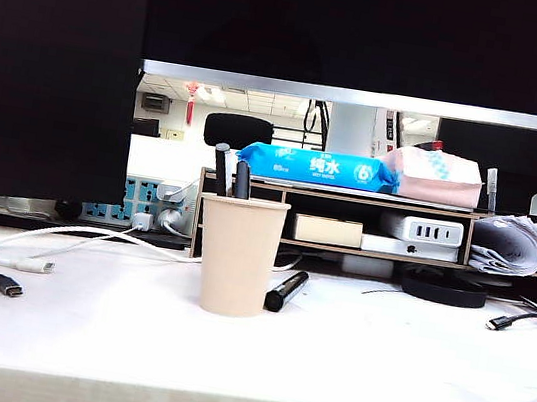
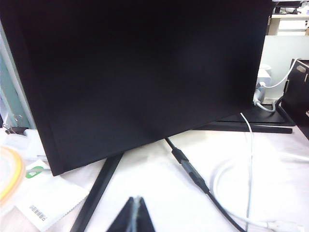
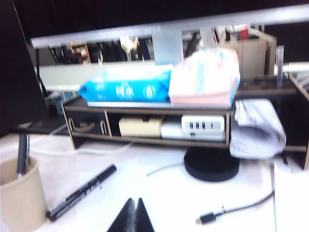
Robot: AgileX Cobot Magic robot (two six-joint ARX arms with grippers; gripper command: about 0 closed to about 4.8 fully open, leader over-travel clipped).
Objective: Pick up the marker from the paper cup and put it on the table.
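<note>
On the left, the left arm's fingers [image 2: 127,220] were clenched tip to tip on nothing. Their wrist view faced the front of a dark monitor [image 2: 145,77] and some cables, with no cup or pen in sight, and neither arm showed in the exterior view.

Near the middle of the bench [image 1: 373,379] stood the paper cup [image 1: 237,255], upright, with two dark pens [image 1: 221,169] poking above its rim. The marker [image 1: 285,291] was not among them. It lay flat on the bench just to the right of the cup's base, and whether it touched the cup could not be told. Its long axis ran on a slant, with the near end by the cup's foot and the far end angled back and to the right, toward the wooden shelf [image 1: 390,201].

On the right, the right arm's fingers [image 3: 128,218] were also clenched and empty. Their wrist view took in both the marker [image 3: 81,192] and the cup [image 3: 19,195], with the marker between the fingers and the cup. By that, the right arm looked the nearer one. With the marker already down on the bench, the task appeared done, and no grasp seemed called for.
</note>
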